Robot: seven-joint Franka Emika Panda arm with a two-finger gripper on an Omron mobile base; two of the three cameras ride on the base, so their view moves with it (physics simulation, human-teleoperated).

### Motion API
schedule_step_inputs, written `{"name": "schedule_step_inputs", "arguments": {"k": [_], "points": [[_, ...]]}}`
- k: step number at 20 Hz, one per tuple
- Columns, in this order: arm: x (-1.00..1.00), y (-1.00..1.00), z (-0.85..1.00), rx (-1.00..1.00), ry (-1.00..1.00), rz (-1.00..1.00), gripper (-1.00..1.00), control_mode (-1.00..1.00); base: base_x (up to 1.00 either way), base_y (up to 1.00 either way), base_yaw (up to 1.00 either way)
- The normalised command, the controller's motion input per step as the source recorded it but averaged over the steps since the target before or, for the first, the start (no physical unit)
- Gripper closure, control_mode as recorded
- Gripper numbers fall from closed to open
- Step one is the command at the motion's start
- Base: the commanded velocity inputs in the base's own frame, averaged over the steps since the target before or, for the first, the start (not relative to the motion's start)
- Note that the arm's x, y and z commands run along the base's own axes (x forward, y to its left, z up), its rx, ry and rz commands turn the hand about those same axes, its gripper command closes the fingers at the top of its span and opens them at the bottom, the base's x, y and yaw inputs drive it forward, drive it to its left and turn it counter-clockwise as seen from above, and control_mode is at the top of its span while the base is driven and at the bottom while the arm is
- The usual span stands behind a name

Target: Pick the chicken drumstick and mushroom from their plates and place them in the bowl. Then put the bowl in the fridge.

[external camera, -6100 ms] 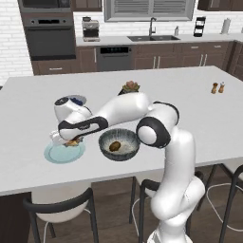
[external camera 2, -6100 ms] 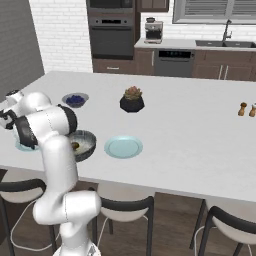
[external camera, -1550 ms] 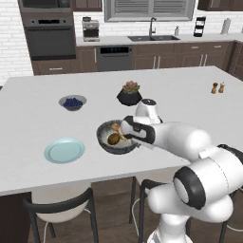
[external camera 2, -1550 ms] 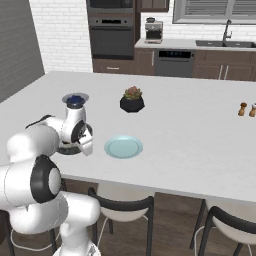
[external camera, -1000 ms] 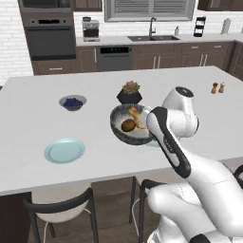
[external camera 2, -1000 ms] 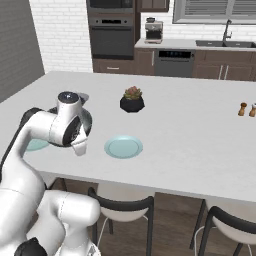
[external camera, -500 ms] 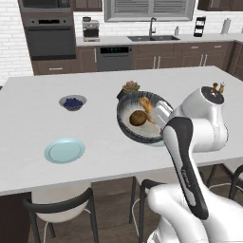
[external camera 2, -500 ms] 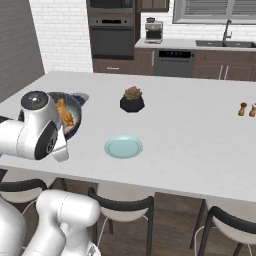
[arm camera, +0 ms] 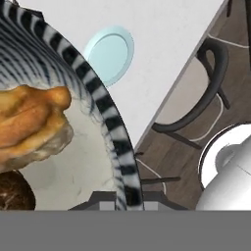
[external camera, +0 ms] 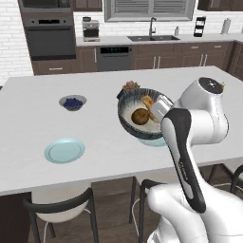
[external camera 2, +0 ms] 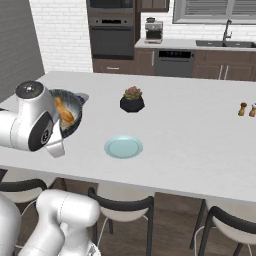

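The bowl (external camera: 133,124) hangs tilted above the counter, its whitish inside facing the left base camera. My gripper (external camera: 160,110) is shut on its right rim. Inside lie the brown mushroom (external camera: 140,116) and the orange drumstick (external camera: 148,102). In the hand view the striped bowl rim (arm camera: 113,135) runs between my fingertips, with the drumstick (arm camera: 29,125) and the mushroom (arm camera: 13,194) beside it. One pale blue plate (external camera: 65,150) lies bare at front left; an edge of another plate (external camera: 159,141) peeks from under the bowl. The fridge is out of view.
A small bowl of blueberries (external camera: 72,102) and a black plant pot (external camera 2: 132,103) stand on the white island (external camera: 28,109). Salt and pepper shakers (external camera 2: 242,108) are at the far right. Stools (external camera 2: 120,210) line the near edge. Oven and sink run along the back wall.
The arm has swung right and lifted the bowl off the counter, tipping its opening toward the left base camera. The food has stayed inside.
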Motion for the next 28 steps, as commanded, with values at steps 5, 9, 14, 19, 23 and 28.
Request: {"name": "schedule_step_inputs", "arguments": {"k": [5,9,14,19,23,28], "points": [[-0.17,-0.07,-0.02,0.0,0.0,-0.02,1.0,1.0,-0.56,-0.39,-0.53],[0.0,0.0,0.0,0.0,0.0,0.0,1.0,1.0,-0.23,-0.15,-0.89],[0.0,0.0,0.0,0.0,0.0,0.0,1.0,1.0,0.0,-0.26,-0.97],[0.0,0.0,0.0,0.0,0.0,0.0,1.0,1.0,0.07,-0.83,-0.85],[0.0,0.0,0.0,0.0,0.0,0.0,1.0,1.0,0.3,-1.0,-0.7],[0.0,0.0,0.0,0.0,0.0,0.0,1.0,1.0,0.97,-0.47,-0.37]]}}
